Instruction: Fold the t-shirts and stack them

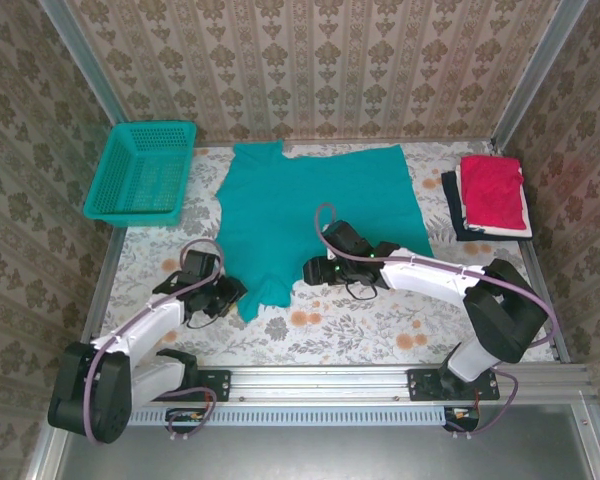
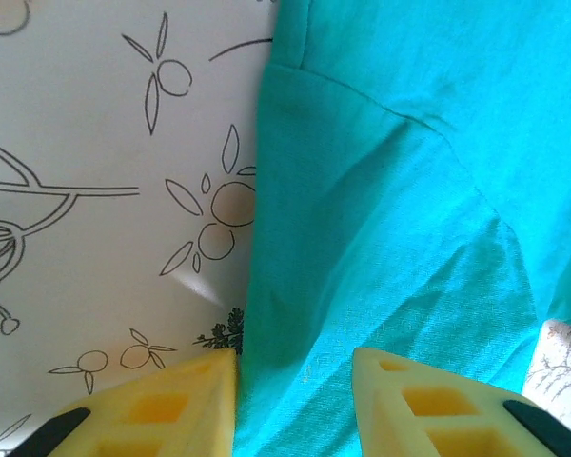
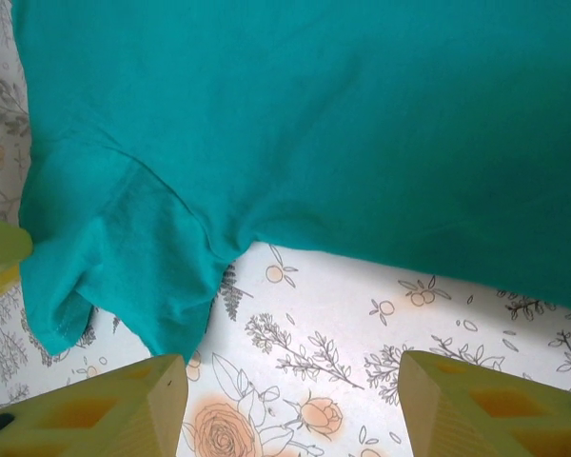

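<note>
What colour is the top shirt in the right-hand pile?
The shirt is red, clearest in the top external view.

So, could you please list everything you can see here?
tee: one, teal, spread out mid-table
red tee: one, red, folded, on top of the pile at the far right
navy tee: one, dark navy, under the red tee
basket: one, teal mesh, far left corner
tablecloth: one, white with a floral print, covering the table
left gripper: one, yellow fingers, open, astride the tee's near-left edge
right gripper: one, yellow fingers, open, over the tablecloth just short of the tee's near edge
</note>
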Tool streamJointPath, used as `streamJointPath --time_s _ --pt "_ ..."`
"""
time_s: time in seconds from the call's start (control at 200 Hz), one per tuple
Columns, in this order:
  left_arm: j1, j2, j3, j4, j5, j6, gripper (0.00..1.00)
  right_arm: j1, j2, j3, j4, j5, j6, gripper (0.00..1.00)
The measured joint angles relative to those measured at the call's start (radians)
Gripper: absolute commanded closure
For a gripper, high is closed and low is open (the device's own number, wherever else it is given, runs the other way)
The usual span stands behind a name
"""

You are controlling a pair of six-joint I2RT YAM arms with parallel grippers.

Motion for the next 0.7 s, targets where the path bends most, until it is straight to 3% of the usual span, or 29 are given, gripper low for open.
streamJointPath --time_s 0.31,0.43,0.525,0.7 --pt "-0.019 0.056 -0.003 0.030 -0.015 -0.015 0.66 -0.006 0.000 0.000 0.014 0.000 0.015 0.39" --pt "-0.024 0.058 -0.003 0.028 -0.026 -0.021 0.78 -0.015 -0.003 -0.008 0.016 0.000 0.021 0.39" --pt "-0.032 0.068 -0.005 0.037 -0.030 -0.033 1.00 -0.027 -0.010 -0.021 0.016 0.001 0.028 0.39" --pt "-0.043 0.072 -0.007 0.049 -0.032 -0.037 1.00 -0.062 -0.047 -0.045 0.014 0.027 0.047 0.40"
